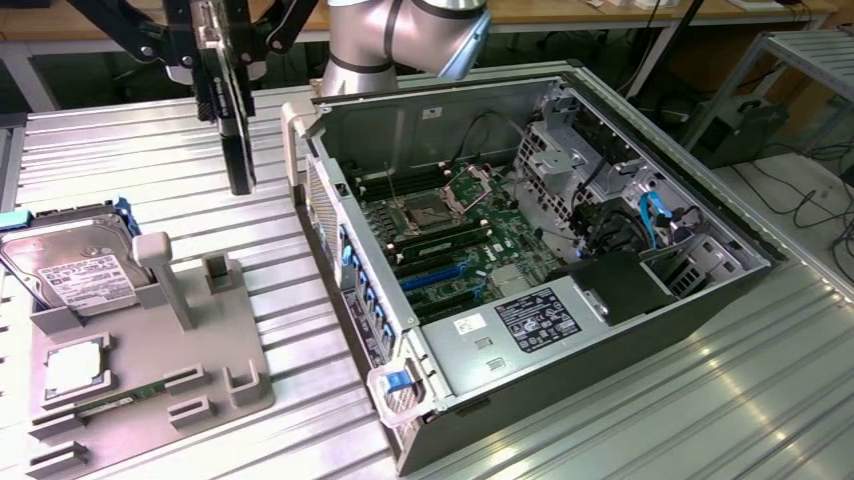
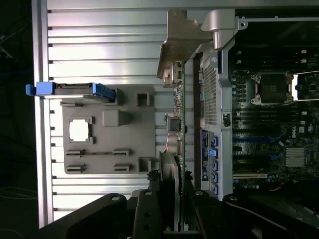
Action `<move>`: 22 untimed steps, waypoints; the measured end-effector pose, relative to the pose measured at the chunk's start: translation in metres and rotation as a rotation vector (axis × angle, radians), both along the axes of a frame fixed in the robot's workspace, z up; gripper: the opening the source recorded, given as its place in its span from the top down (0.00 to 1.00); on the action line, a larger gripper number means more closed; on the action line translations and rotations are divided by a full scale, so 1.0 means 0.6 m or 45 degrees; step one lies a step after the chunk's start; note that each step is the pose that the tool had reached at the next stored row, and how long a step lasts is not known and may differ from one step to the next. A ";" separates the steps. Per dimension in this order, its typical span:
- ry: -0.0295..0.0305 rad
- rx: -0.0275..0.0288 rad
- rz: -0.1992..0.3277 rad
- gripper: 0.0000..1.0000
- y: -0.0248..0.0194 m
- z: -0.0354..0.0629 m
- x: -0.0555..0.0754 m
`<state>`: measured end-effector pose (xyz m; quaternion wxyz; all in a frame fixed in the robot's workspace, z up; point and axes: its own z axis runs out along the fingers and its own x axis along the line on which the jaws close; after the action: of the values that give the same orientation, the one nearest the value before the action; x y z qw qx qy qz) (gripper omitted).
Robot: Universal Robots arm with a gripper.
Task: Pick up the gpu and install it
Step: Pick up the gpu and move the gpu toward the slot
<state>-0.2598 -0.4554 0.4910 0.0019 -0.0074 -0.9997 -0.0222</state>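
With fingers [image 2: 149,211] clamped tight on the graphics card [image 1: 239,120], holding it upright and edge-on, clear of the ribbed metal table [image 1: 147,150]. Gripping at the card's upper end with the gripper [image 1: 220,45] and letting the rest hang straight down. In the wrist view, looking along the card past the small parts on its green board to the silver end bracket [image 2: 182,47] at the far tip.

Hovering between the grey holder tray [image 1: 214,340] and the open computer case [image 1: 707,300], near the case's back panel and apparently touching neither. Noting on the tray below: a hard drive [image 1: 74,265] at one end, a square chip [image 1: 76,365] and a green memory stick [image 1: 118,402] lying in their recesses.

Further off, seeing the motherboard [image 1: 461,235] exposed inside the case, with blue slots [image 1: 434,282] lying bare.

Judging progress:
- **Pick-up:** counting it as done, with the card off the table and carried in the air.
- **Install:** counting it as not yet done. Not hanging over the case opening, not lining up with any slot, not seated.
- **Overall:** reckoning roughly the first half complete, with placing the card in the motherboard left to do.
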 end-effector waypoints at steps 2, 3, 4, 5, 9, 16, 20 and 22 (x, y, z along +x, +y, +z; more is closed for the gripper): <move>0.0001 -0.0001 0.000 0.73 0.0000 0.000 0.003; 0.0001 -0.0001 0.000 0.73 0.0000 0.000 0.004; 0.0001 -0.0001 0.000 0.73 0.0000 0.000 0.006; 0.0001 -0.0001 0.000 0.73 0.0000 0.000 0.007; 0.0000 0.0000 0.000 0.73 0.0000 0.000 0.012; 0.0001 -0.0001 0.000 0.73 0.0000 0.000 0.023; 0.0001 0.0000 0.000 0.73 0.0000 0.000 0.029; 0.0001 0.0000 0.000 0.73 0.0000 0.000 0.031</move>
<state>-0.2410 -0.4554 0.4910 0.0019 -0.0074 -0.9997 -0.0222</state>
